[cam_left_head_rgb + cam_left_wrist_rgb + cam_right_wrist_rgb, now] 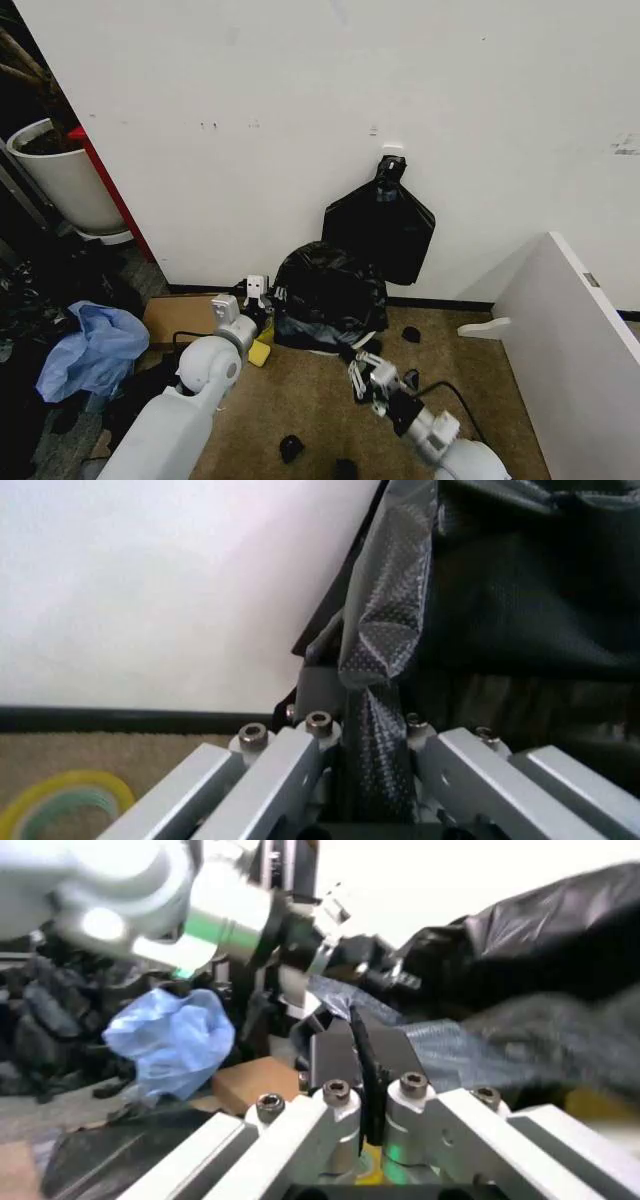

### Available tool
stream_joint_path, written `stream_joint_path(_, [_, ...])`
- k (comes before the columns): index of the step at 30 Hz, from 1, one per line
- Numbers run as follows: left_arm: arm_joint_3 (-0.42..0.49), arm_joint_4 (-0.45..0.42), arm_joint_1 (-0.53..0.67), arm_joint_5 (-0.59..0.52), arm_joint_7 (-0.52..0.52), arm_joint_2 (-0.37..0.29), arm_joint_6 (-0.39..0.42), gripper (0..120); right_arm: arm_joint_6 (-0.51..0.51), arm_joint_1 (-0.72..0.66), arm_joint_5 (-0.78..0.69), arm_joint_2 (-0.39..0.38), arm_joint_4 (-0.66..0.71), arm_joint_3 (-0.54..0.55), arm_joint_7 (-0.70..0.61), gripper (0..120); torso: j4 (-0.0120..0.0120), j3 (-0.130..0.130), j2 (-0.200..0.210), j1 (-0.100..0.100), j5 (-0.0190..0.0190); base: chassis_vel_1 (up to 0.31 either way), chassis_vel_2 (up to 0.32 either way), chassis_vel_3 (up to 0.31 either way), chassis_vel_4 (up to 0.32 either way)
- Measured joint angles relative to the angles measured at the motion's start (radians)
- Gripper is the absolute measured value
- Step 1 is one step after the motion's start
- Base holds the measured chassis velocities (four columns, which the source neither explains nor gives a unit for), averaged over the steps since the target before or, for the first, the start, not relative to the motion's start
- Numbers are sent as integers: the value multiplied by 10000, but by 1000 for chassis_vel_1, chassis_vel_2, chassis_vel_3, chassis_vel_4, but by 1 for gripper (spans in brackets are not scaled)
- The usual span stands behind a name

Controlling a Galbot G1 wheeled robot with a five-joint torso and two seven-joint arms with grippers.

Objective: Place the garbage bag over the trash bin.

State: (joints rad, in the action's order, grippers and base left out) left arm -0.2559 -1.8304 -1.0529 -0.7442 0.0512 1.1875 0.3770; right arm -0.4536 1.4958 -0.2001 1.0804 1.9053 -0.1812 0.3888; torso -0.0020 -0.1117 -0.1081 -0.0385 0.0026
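Head view: garbage bag (pixel 328 297) against wall (pixel 300 110)

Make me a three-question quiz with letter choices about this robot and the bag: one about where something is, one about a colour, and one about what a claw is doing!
1. Where is the garbage bag?
A. Draped over the trash bin against the wall
B. On the white shelf
C. In the plant pot

2. What colour is the crumpled heap on the floor by the robot's left arm?
A. Red
B. Blue
C. Green

3. What is the left claw doing?
A. Hanging open over the carpet
B. Gripping a roll of tape
C. Pinching a fold of the garbage bag

Answers: 1 A, the head view shows black plastic covering the bin at the wall. 2 B, the heap is plainly blue. 3 C, the left wrist view shows film squeezed between the fingers.
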Motion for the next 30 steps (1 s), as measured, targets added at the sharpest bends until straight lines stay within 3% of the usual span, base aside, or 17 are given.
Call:
stream_joint_path(11, [-185, -132, 110, -1266, 211, -121, 638, 0, -1081, -196, 184, 161, -1315, -373, 1198, 0, 1, 0, 0, 0, 1, 0, 0, 0, 0])
stream_joint_path(14, [-278, -380, 128, -1900, 394, -213, 1115, 0, -1571, -480, 1324, 298, -2085, -811, 1229, 0, 1, 0, 0, 0, 3, 0, 0, 0, 0])
stream_joint_path(15, [-307, -597, 102, -2199, 532, -253, 1385, 0, -1732, -699, 2376, 404, -2546, -1042, 503, 0, 0, 0, 0, 0, 0, 0, 0, 0, 0])
stream_joint_path(17, [-307, -609, 98, -2210, 538, -256, 1399, 0, -1735, -710, 2434, 409, -2570, -1051, 449, 0, 0, 0, 0, 0, 1, 0, 0, 0, 0])
stream_joint_path(20, [-221, -908, -54, -2303, 614, -319, 1703, 0, -1772, -1074, 3859, 556, -3144, -1318, -1068, 0, 2, -1, 0, 0, -1, 0, 0, 0, 0])
stream_joint_path(22, [-136, -998, -128, -2196, 619, -328, 1742, 0, -1765, -1211, 4398, 600, -3381, -1377, -1928, 7, 1, 0, 1, -1, 4, 0, 0, 0, 0])
stream_joint_path(25, [38, -939, -167, -1784, 587, -287, 1522, 0, -1838, -1098, 3971, 474, -3387, -1197, -2322, 16, 2, 0, 0, -2, -2, 0, 0, 0, 0])
stream_joint_path(26, [136, -838, -172, -1548, 534, -263, 1310, 0, -2000, -958, 3441, 382, -3287, -1082, -1960, 22, 0, 0, 0, -2, 1, 0, 0, 0, 0])
stream_joint_path(27, [233, -680, -182, -1197, 421, -226, 952, 0, -2300, -766, 2395, 263, -3183, -1085, -591, 26, 0, 0, 0, -2, 0, 0, 0, 0, 0])
stream_joint_path(28, [233, -680, -182, -1197, 421, -226, 952, 0, -2300, -766, 2395, 263, -3183, -1085, -591, 26, 0, 0, 0, -2, 0, 0, 0, 0, 0])
stream_joint_path(29, [266, -595, -184, -1023, 378, -199, 773, 0, -2449, -697, 1931, 213, -3183, -1166, 210, 27, 0, 0, 0, -1, 1, 0, 0, 0, 0])
stream_joint_path(30, [307, -405, -182, -760, 338, -154, 490, 0, -2620, -632, 1027, 156, -3230, -1551, 2016, 34, 0, 0, 0, -1, 2, 0, 0, 0, 0])
